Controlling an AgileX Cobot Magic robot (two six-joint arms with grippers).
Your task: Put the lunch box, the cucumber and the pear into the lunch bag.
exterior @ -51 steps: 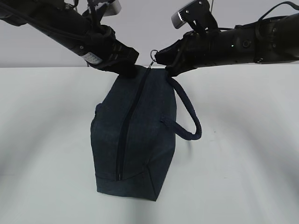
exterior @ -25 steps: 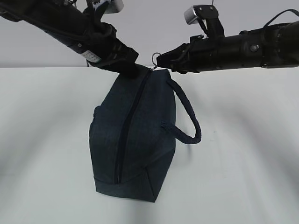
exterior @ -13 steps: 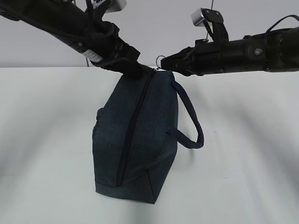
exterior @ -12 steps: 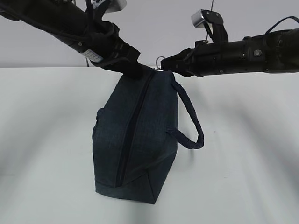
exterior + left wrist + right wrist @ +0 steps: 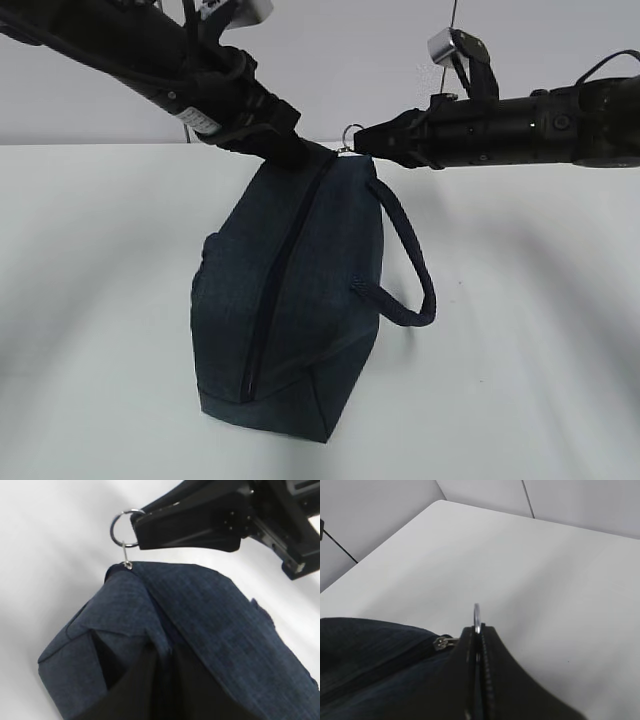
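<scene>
1. Wide white counter [image 5: 520, 330]: bare apart from the bag in every view; lunch box, cucumber and pear nowhere visible.
2. Dark navy fabric lunch bag [image 5: 300, 290] with padded loop handle [image 5: 410, 260]: centre of counter, base down, far end lifted and leaning. Dark zipper line [image 5: 270, 300] closed along its visible length.
3. Left gripper [image 5: 290, 150]: clamped narrowly on a fold of navy fabric at the raised end; fingers mostly buried in cloth.
4. Right gripper [image 5: 362, 141]: pressed shut on the ring, jaws meeting.
5. Small silver ring pull [image 5: 123, 527]: pinched at its edge, linked to the slider at the bag's corner.
6. Risks, judged: thin ring slipping out of the flat jaws under pull; fabric fold escaping the left hold, leaving the bag dragged rather than zipped shut; slider jamming on bunched cloth.
</scene>
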